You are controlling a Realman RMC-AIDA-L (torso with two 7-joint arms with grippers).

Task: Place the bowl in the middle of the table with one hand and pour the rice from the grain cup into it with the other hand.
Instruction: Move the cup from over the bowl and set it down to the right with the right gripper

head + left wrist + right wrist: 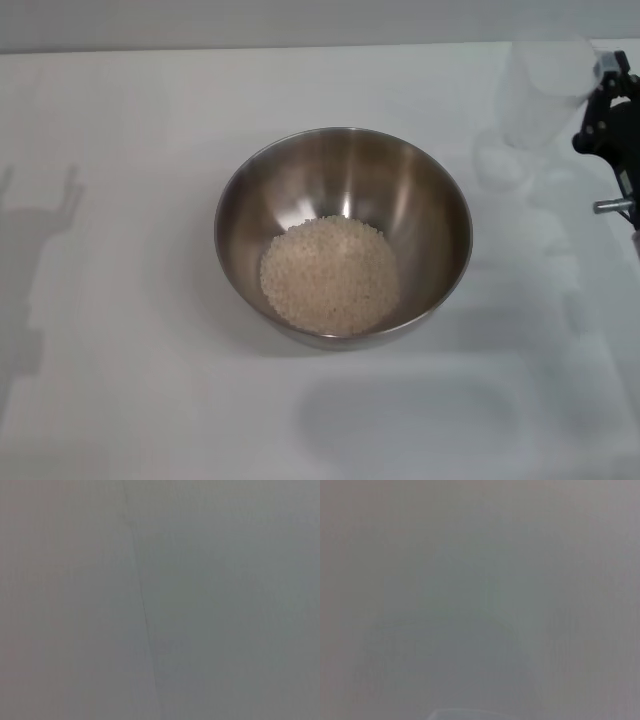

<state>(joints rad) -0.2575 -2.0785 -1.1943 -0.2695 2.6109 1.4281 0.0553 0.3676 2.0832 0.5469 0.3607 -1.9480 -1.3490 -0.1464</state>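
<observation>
Head view gives us nearly everything: the bowl (343,236) sits about mid-counter with the rice (330,274) already heaped in its bottom, slightly toward the near side. We read the pouring as done, so what remains turns on the grain cup (545,90).

That cup stands up at the far right, well apart from the bowl and beyond its far-right rim. It looks roughly upright, long axis near vertical, mouth upward, and we see no grains inside it, though its clear wall is faint against the white counter (120,330). Just beside it, at the right edge of the picture, is our right hand (600,110), dark and only partly in frame. It lies to the right of the cup and touches or nearly touches its side; we judge that it grips the cup, but we cannot tell from this angle whether its fingers are closed around it.

Our left hand does not appear; only a shadow falls on the counter at the far left. Both wrist views show a blank pale surface and add nothing.

For setting the cup down, the right arm is plainly the nearer one. Nothing stands between cup and counter below it. The bowl is the only obstacle, and it lies off to the left, away from a straight descent.
</observation>
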